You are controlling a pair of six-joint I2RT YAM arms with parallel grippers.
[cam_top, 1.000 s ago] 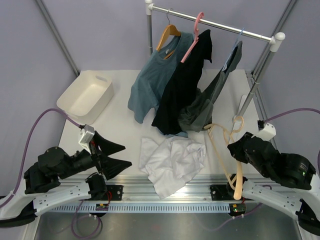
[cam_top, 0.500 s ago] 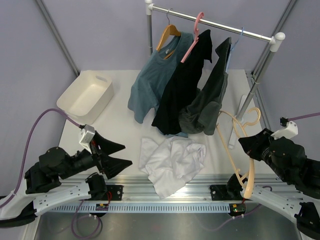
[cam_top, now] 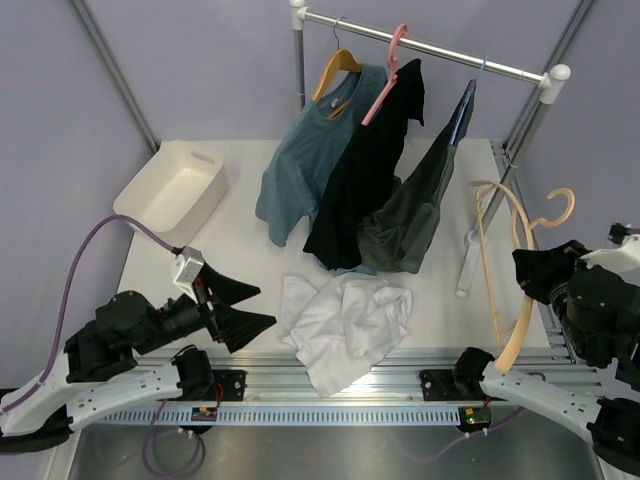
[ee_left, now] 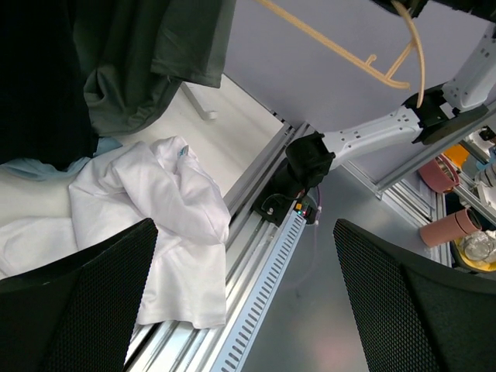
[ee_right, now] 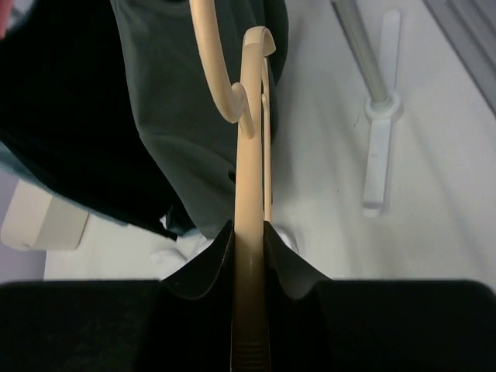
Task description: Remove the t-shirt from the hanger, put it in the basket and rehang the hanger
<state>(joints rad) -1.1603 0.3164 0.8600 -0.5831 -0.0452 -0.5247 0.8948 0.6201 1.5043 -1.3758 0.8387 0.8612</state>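
Observation:
The white t-shirt (cam_top: 345, 325) lies crumpled on the table near the front rail, free of any hanger; it also shows in the left wrist view (ee_left: 155, 209). My right gripper (cam_top: 535, 275) is shut on the pale peach hanger (cam_top: 520, 260) and holds it bare in the air at the far right of the table. In the right wrist view the hanger (ee_right: 252, 170) runs straight up between the fingers (ee_right: 205, 271), its hook curling at the top. My left gripper (cam_top: 255, 308) is open and empty, just left of the t-shirt.
A rail (cam_top: 430, 45) at the back carries a blue-grey shirt (cam_top: 300, 165) on a wooden hanger, a black shirt (cam_top: 365, 170) on a pink hanger and a dark grey garment (cam_top: 420, 200). A white bin (cam_top: 170, 190) stands at the back left. The rack's foot (cam_top: 468, 262) lies near the right.
My right gripper has carried the hanger to the right and up, away from the t-shirt. My left arm has shifted slightly right. The dark grey garment swung.

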